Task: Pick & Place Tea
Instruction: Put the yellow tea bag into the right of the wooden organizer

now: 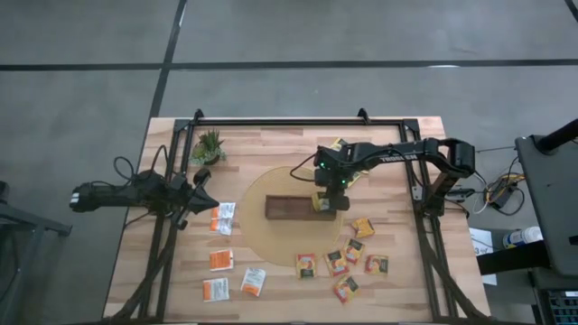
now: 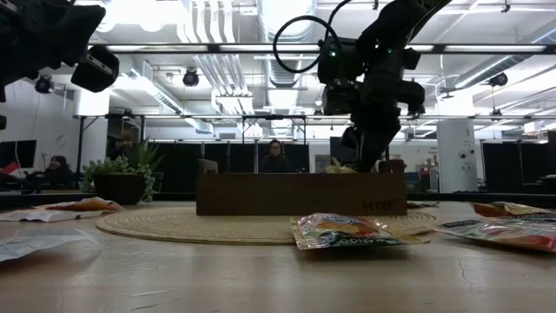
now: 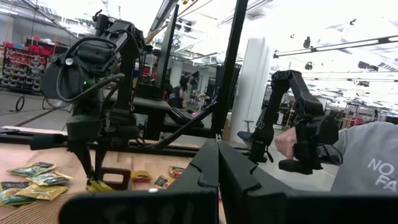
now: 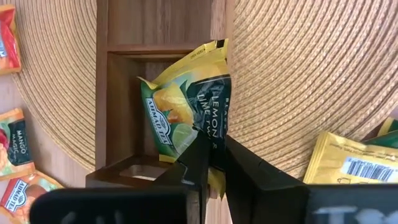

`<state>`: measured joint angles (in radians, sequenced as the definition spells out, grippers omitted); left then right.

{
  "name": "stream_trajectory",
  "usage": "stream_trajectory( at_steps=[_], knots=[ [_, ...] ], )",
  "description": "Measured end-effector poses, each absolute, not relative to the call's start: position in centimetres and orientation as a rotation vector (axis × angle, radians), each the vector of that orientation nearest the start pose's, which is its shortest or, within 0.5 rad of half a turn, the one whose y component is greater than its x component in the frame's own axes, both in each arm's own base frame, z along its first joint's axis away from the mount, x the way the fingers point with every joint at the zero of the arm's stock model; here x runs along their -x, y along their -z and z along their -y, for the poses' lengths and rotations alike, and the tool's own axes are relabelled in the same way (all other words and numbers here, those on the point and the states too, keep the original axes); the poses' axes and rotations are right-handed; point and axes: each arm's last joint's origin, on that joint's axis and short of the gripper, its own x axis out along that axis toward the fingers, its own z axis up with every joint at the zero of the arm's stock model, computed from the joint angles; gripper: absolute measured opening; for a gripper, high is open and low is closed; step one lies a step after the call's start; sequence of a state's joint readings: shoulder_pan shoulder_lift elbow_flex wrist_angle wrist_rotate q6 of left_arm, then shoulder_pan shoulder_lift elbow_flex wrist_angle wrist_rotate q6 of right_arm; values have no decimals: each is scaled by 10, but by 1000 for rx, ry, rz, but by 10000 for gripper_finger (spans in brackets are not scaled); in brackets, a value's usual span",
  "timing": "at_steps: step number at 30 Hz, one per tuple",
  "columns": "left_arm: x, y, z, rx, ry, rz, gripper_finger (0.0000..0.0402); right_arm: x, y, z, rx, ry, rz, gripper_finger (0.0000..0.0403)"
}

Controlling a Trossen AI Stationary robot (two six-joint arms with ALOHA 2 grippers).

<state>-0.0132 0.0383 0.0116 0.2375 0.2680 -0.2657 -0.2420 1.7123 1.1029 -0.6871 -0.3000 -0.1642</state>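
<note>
High view: my right hand (image 1: 327,200) hangs over the right end of the wooden tray (image 1: 287,208), which lies on a round woven mat (image 1: 257,226). My left hand (image 1: 200,181) waits at the desk's (image 1: 406,289) left side, near the potted plant (image 1: 209,147). Loose sachets (image 1: 348,262) lie scattered on the desk in front of the mat.

Low view: right hand (image 2: 365,161) dips to the tray's (image 2: 300,193) top edge at its right end.

Left wrist view: my left fingers (image 3: 233,171) are pressed together, nothing between them.

Right wrist view: right fingers (image 4: 242,165) are pinched onto a yellow-green lemon-lime sachet (image 4: 183,109), which stands tilted in the tray's end compartment (image 4: 121,112).
</note>
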Motion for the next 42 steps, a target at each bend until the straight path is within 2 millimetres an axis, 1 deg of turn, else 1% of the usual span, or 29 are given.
stream_trajectory(
  at_steps=[7, 13, 25, 33, 37, 42],
  knots=[
    [-96, -187, 9, 236, 306, 171, 0, -310, -180, 68, -220, -138, -1237, 31],
    [-96, -187, 9, 236, 307, 171, 0, -312, -182, 68, -218, -137, -1226, 9],
    [-96, -187, 9, 236, 307, 171, 0, -312, -185, 68, -209, -135, -1221, 8],
    [-96, -187, 9, 236, 306, 172, 0, -312, -192, 58, -175, -147, -1204, 8],
    [-96, -187, 9, 236, 307, 171, 0, -311, -197, 52, -105, -78, -1210, 8],
    [-96, -187, 9, 236, 306, 172, 0, -312, -198, 42, -83, -30, -1217, 8]
  ],
)
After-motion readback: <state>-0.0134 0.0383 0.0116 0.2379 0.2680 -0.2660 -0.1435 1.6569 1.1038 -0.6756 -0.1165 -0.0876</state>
